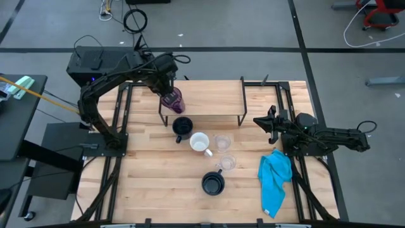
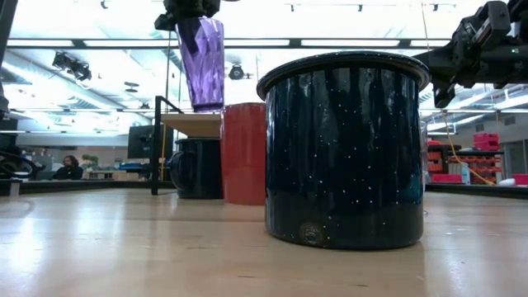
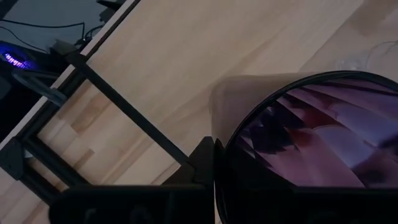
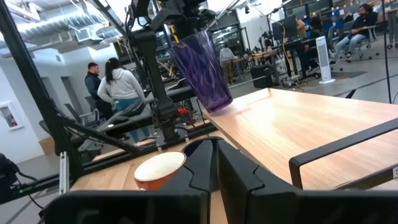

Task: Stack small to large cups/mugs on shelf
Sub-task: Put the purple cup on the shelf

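Note:
My left gripper (image 1: pixel 168 88) is shut on the translucent purple tumbler (image 1: pixel 172 100) over the left end of the wooden shelf (image 1: pixel 209 98). The tumbler also shows in the low view (image 2: pixel 202 62) and the right wrist view (image 4: pixel 202 68). On the table in front of the shelf stand a dark mug (image 1: pixel 182 126), the white-and-orange mug (image 1: pixel 200 142), two clear glasses (image 1: pixel 222 142) (image 1: pixel 227 163) and a second dark mug (image 1: pixel 213 183). My right gripper (image 1: pixel 268 122) is shut and empty, held above the table at the shelf's right end. My left gripper holds the tumbler by its rim (image 3: pixel 219 155) from above, pointing down. One finger (image 3: pixel 204 163) lies against the outside of the wall; the other is hidden. The tumbler hangs open end up, its base (image 4: pixel 217 104) at the shelf top; whether it touches, I cannot tell.
A blue cloth (image 1: pixel 275 180) lies at the table's right edge, near my right arm. The shelf's black legs (image 1: pixel 243 120) stand behind the row of mugs. People stand in the room beyond the table (image 4: pixel 121 87).

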### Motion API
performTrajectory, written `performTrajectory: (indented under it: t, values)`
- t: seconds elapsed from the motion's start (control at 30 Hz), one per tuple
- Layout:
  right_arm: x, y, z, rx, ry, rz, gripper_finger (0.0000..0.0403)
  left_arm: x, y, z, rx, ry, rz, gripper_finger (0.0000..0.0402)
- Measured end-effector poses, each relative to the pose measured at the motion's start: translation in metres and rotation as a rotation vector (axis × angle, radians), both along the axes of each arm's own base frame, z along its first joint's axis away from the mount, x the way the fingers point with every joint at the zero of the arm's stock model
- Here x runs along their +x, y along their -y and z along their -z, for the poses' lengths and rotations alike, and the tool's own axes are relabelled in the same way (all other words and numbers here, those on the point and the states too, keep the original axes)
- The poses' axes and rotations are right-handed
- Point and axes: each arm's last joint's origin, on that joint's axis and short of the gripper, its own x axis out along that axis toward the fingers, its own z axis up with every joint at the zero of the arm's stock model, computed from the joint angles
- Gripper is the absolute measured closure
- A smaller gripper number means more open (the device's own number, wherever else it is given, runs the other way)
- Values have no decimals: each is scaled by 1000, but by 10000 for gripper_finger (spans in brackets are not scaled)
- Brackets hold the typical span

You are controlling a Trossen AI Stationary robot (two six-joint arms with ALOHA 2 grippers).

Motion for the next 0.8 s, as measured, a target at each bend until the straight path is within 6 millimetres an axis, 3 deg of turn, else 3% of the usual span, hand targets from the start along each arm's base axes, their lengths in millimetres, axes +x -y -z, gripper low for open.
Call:
performTrajectory:
  t: [0.8]
  values:
    - [0,0,1,1,-7,0,373,-4,-7,0,-23,8,1,389]
